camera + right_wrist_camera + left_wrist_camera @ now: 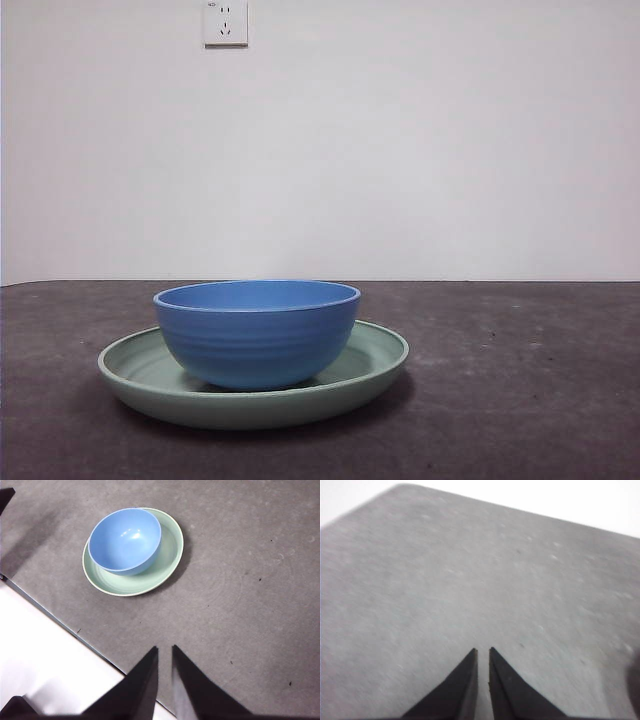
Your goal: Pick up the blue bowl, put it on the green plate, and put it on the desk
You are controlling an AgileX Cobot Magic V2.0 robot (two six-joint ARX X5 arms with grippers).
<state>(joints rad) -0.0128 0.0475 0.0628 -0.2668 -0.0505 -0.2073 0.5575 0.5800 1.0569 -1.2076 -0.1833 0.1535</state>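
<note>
The blue bowl point(257, 333) stands upright inside the green plate point(375, 365), a little off the plate's middle, and both rest on the dark desk point(520, 400). The right wrist view shows the same pair from above: the blue bowl point(125, 540) in the green plate point(167, 565), well away from my right gripper point(165, 650), whose jaws are nearly touching and hold nothing. My left gripper point(483, 651) is shut over bare desk point(470, 580), with neither bowl nor plate in its view. No arm shows in the front view.
A white wall with a socket point(225, 22) stands behind the desk. The desk's edge point(60, 622) runs close to the plate in the right wrist view, with white floor beyond it.
</note>
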